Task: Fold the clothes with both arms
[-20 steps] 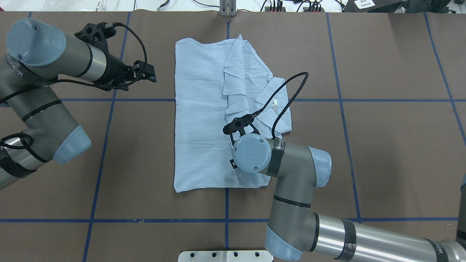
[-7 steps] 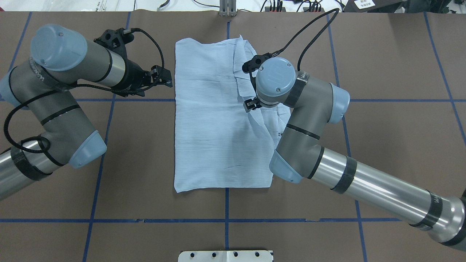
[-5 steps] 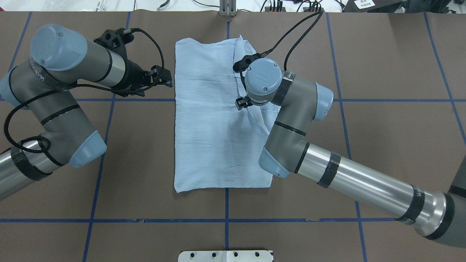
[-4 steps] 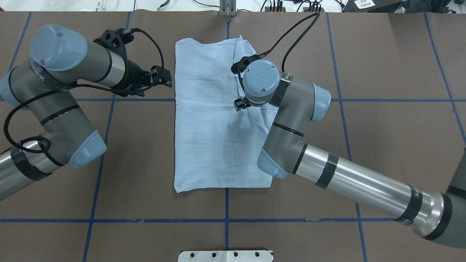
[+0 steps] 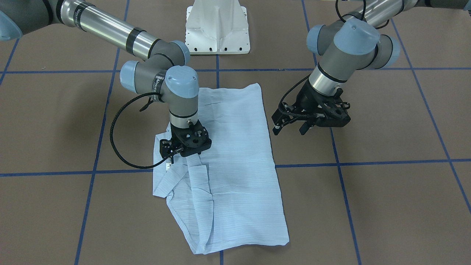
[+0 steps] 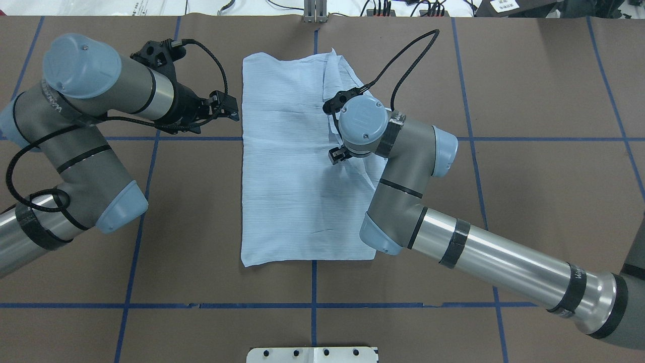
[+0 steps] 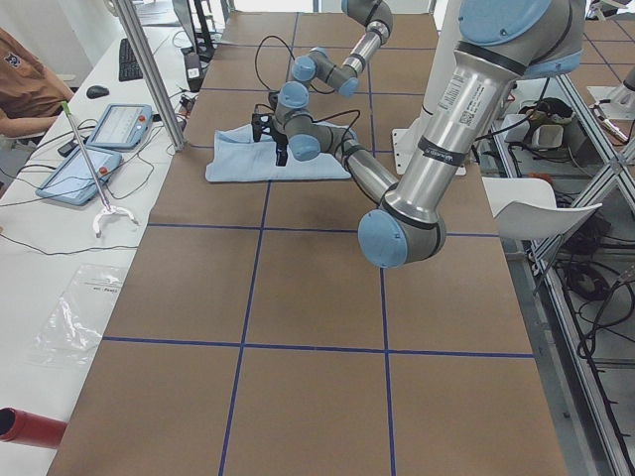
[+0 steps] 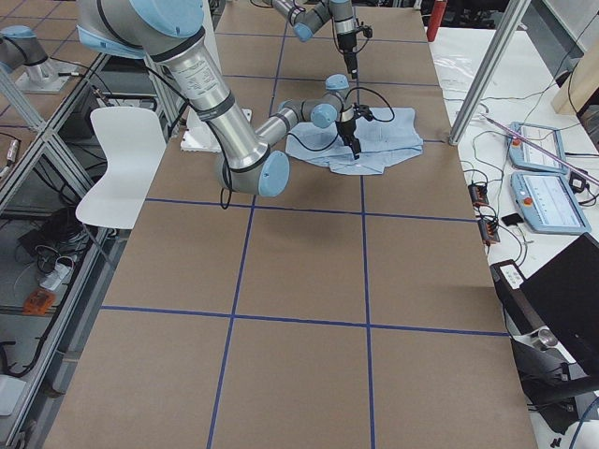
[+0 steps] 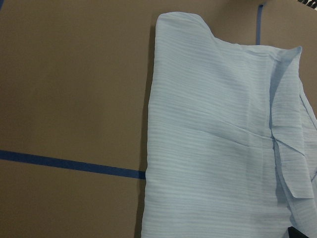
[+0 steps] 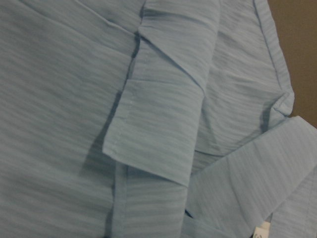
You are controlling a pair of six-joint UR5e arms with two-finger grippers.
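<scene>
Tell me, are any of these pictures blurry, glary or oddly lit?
Overhead exterior: even, sharp, with a glare streak on the right arm's silver tube. Right wrist-mounted: dim, soft close-up filled by the shirt. Left wrist-mounted: shadow along the shirt's edge.

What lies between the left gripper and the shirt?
Nothing: only bare brown table separates the left gripper from the shirt, clearest in the overhead view.

Place: robotics lab | taped-grid table [image 7: 308, 297] | aluminium framing [image 7: 149, 69] (teach pendants [image 7: 124, 126] alongside)
</scene>
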